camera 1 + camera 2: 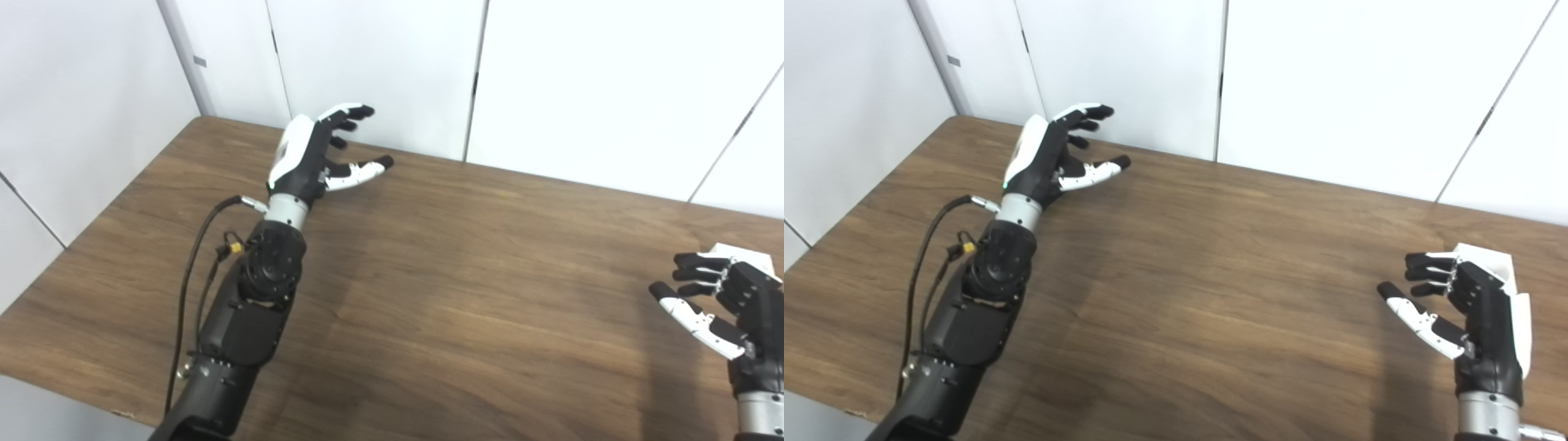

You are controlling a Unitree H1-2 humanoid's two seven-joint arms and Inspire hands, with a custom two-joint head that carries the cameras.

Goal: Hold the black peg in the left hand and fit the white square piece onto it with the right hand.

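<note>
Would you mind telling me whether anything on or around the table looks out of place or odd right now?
Nothing is spilled or damaged, but no black peg is visible; a white square piece is on the table behind the right hand. Both the left hand and the right hand are open and holding nothing.

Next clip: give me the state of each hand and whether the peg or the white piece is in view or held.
left hand: open, empty, raised over the far left of the table.
right hand: open, fingers curled apart, holding nothing.
black peg: not visible in either view.
white square piece: visible on the table behind the right hand.
</note>
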